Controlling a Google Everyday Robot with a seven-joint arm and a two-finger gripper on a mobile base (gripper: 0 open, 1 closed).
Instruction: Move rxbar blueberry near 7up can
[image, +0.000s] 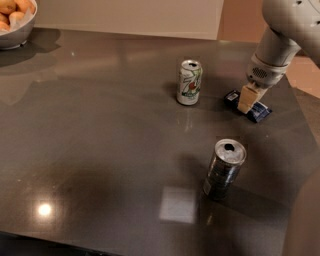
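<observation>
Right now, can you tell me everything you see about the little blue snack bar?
The rxbar blueberry is a small, flat, dark-blue wrapper that looks like shiny foil, with some pale print. It lies flat and slanted on the dark table, beside the 7up can but not touching it. The gripper stands over its middle, hiding that part.

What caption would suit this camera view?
Gripper at the rxbar blueberry, right of the 7up can, on a dark table.

Gripper (245, 105) over rxbar blueberry (259, 112), right of upright 7up can (189, 82).
</observation>
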